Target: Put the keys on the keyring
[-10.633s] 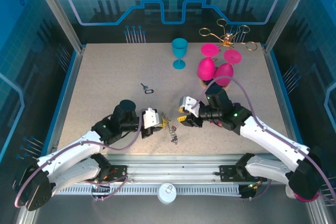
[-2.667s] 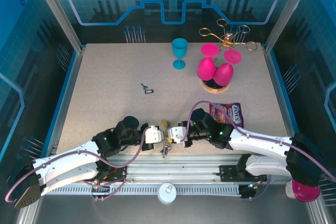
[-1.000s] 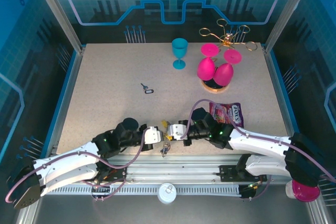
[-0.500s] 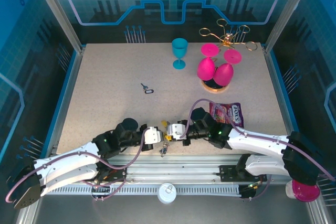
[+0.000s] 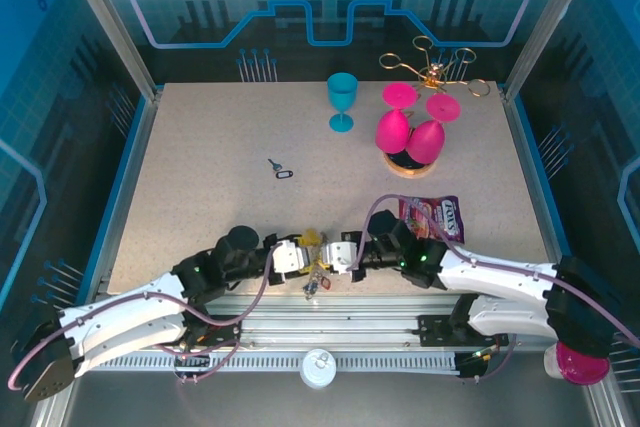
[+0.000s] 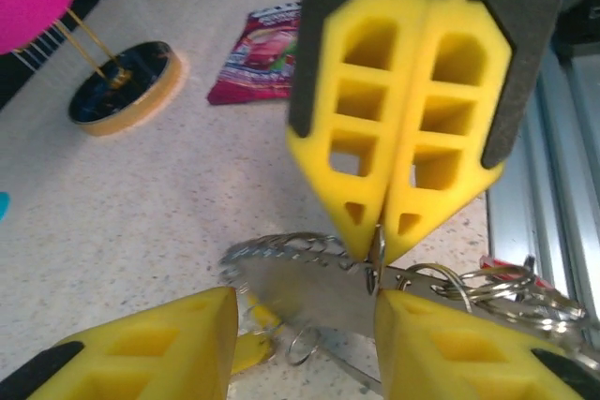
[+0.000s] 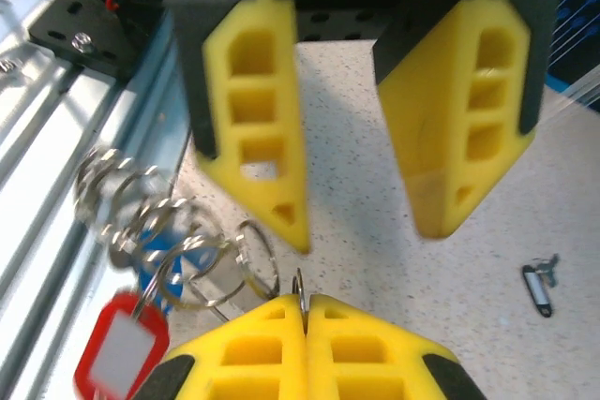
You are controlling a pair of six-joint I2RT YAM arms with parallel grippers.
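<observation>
At the table's near edge my right gripper (image 5: pixel 338 253) is shut on a thin metal ring of the keyring (image 7: pixel 300 286). The silver chain (image 6: pixel 281 248) trails from its tips (image 6: pixel 375 252). A bunch of rings with a red tag (image 7: pixel 117 355) and a blue one (image 7: pixel 159 259) hangs beside it over the rail; from above the bunch (image 5: pixel 316 283) lies between both grippers. My left gripper (image 5: pixel 298 259) faces the right one, open, its fingers (image 6: pixel 422 330) either side of the chain, gripping nothing. A yellow tag (image 5: pixel 311 239) lies just behind. One more dark key (image 5: pixel 280 169) lies alone mid-table.
A teal goblet (image 5: pixel 342 102), two tipped pink goblets (image 5: pixel 410 132) on a round base and a gold wire stand (image 5: pixel 435 67) stand at the back. A purple snack packet (image 5: pixel 432 215) lies by the right arm. The metal rail (image 5: pixel 330 312) borders the near edge.
Since ten seconds ago both arms have drawn back to the near edge with the bunch. In the last second the grippers shifted slightly; the right has just shut.
</observation>
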